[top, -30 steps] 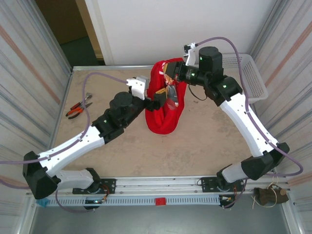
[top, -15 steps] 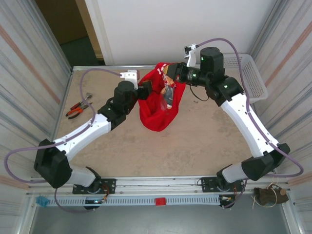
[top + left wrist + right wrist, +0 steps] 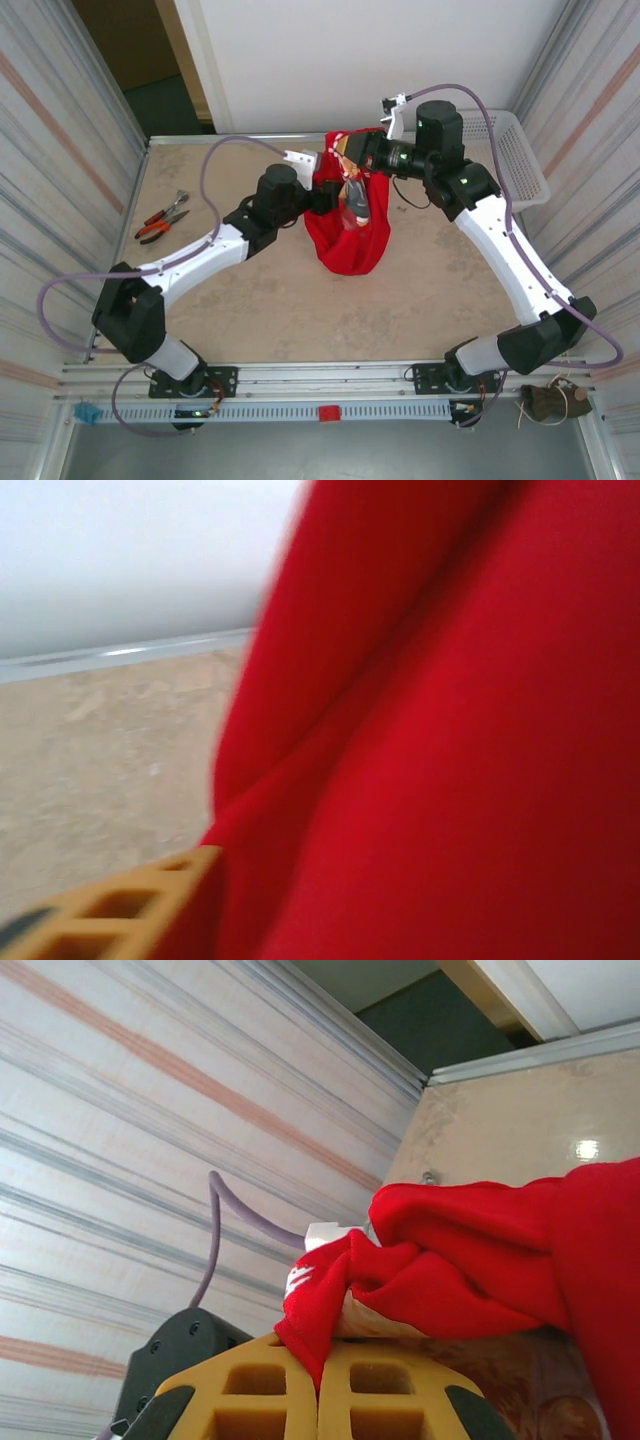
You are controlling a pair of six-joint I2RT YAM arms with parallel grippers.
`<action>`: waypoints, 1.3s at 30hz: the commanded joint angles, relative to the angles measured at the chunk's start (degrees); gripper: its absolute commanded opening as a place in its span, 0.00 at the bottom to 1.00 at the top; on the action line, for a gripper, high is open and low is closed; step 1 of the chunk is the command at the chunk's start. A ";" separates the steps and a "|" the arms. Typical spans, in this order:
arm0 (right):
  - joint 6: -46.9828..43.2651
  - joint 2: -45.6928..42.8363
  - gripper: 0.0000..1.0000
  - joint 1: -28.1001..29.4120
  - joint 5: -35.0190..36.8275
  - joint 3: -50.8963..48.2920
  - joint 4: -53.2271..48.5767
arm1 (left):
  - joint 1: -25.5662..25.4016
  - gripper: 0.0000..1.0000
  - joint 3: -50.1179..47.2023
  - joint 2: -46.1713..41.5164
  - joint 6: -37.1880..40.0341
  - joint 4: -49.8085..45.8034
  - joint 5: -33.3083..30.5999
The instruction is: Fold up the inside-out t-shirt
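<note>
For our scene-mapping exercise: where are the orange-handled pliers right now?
In the top view, the pliers lie on the left side of the table, beside the striped wall, well left of the red t-shirt.

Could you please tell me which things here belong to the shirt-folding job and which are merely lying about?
Job: red t-shirt, hanging from the right pincer, which is shut on it; left pincer at its side.
Lying about: pliers; white basket.
</note>
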 commanded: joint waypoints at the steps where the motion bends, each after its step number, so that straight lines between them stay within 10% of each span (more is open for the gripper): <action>1: 1.16 -4.21 0.00 -3.72 -2.49 -2.63 3.80 | 0.89 0.07 3.69 -0.47 1.01 1.92 11.15; 10: 3.10 -2.08 0.01 -16.06 -3.98 -16.28 9.44 | 13.56 0.00 0.55 -5.85 -23.73 20.71 40.91; 11: 2.38 -0.27 0.18 -16.18 -3.17 -16.11 8.62 | 14.15 0.00 0.46 -5.70 -26.31 23.27 42.32; 15: -1.90 1.43 0.51 -15.46 -0.47 -16.08 4.64 | 14.72 0.00 1.02 -5.23 -30.39 26.50 44.15; 27: -6.54 -18.66 0.57 11.12 32.09 -30.11 -1.21 | 15.07 0.00 3.56 -4.11 -29.32 21.48 44.81; 39: -8.90 -1.99 0.66 13.78 32.33 -27.12 6.03 | 14.63 0.00 4.20 -4.45 -31.05 21.32 44.25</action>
